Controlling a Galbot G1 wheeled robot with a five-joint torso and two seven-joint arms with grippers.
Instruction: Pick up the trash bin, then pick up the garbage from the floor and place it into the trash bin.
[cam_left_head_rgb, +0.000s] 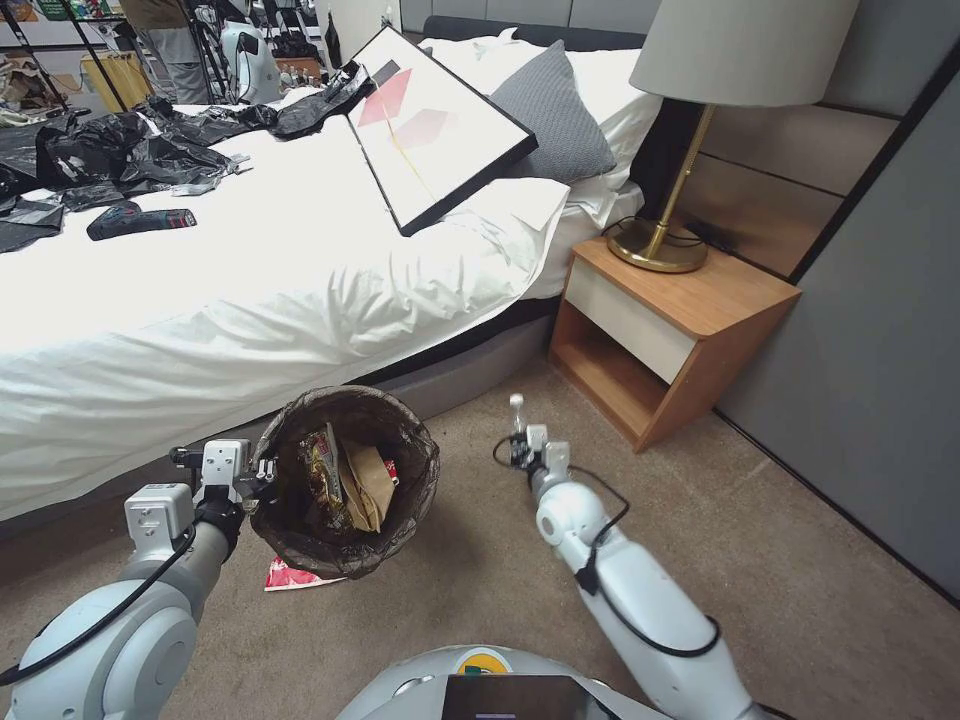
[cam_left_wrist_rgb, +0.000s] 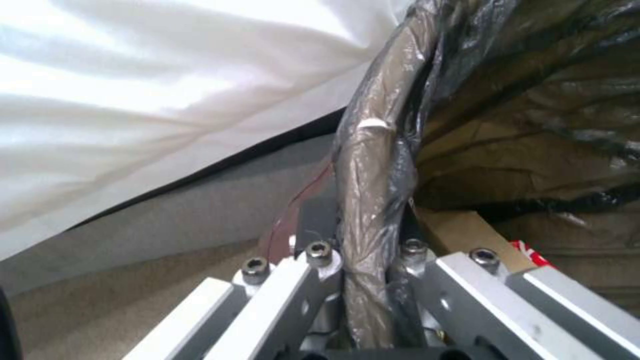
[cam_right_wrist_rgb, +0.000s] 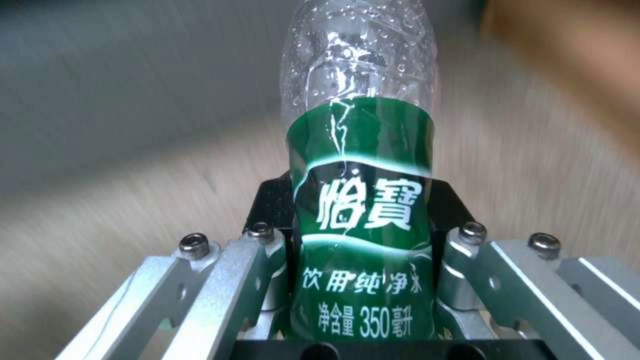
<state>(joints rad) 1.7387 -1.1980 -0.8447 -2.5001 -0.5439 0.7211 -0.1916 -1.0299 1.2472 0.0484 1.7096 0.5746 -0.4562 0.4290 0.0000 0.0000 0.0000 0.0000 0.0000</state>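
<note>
Green-labelled plastic bottle (cam_right_wrist_rgb: 360, 200) clamped in right gripper (cam_right_wrist_rgb: 363, 280); carry it over the trash bin (cam_left_head_rgb: 345, 480), whose rim left gripper (cam_left_wrist_rgb: 363, 280) pinches.

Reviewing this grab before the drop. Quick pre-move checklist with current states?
1. Left gripper clamped on the trash bin rim: ok, fingers either side of the bagged rim.
2. Right gripper holding the bottle: ok, fingers pinch its green label.
3. Bin mouth open: ok, wrappers and brown paper inside, room left.
4. Bottle over the bin: not ok, the right gripper sits to the bin's right.
5. Floor cleared: not ok, a red-and-white packet lies at the bin's base.
6. Bottle cap on: cannot tell.
</note>
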